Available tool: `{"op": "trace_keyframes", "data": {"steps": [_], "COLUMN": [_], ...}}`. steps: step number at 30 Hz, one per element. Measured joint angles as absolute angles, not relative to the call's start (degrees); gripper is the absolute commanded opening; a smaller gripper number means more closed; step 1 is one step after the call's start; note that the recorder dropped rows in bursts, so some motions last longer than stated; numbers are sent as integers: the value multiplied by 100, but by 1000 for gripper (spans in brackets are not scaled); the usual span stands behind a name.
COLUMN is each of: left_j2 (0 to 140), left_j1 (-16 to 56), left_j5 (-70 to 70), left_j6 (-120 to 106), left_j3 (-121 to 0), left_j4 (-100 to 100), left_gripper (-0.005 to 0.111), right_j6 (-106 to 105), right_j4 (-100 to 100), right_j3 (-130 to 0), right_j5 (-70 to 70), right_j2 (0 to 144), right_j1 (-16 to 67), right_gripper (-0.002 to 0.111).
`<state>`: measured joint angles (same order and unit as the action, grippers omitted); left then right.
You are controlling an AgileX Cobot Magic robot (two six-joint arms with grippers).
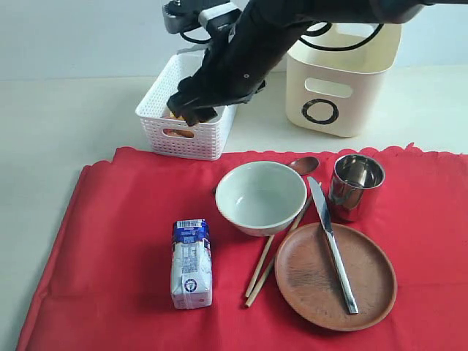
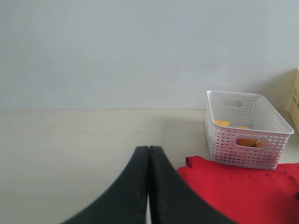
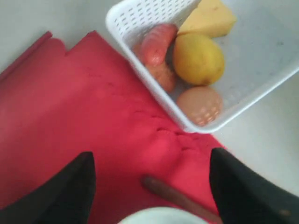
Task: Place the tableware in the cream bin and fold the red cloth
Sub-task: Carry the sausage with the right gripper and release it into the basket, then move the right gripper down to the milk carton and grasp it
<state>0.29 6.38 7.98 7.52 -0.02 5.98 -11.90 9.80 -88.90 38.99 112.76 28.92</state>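
The red cloth lies spread flat. On it stand the pale bowl, the steel cup and the brown plate, with the knife lying across the plate. The chopsticks lie between bowl and plate, and the spoon sits behind the bowl. The cream bin stands at the back right. My right gripper hangs open over the white basket's front edge, holding nothing; below it show the spoon handle and the bowl rim. My left gripper is shut and empty, out of the exterior view.
A white perforated basket holds a lemon, an egg, sausages and cheese. A small milk carton lies on the cloth, left of the bowl. The right arm crosses in front of the cream bin.
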Motion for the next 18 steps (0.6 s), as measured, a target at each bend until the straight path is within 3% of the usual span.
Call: {"op": "trace_keyframes", "data": {"steps": [7, 18], "left_j2": [29, 29], "left_j1": [638, 638], "left_j5": [798, 798], "left_j6": [752, 752], "left_j3": [-2, -2], "left_j4": [598, 598], "left_gripper": [1, 1], "right_j6": [-1738, -1316], "right_j4": [1457, 1282], "right_j3": [-8890, -8890], "right_j5": [4705, 5313], "right_j2": [11276, 11276], "right_j1": [3095, 4227], "right_gripper": [66, 66]}}
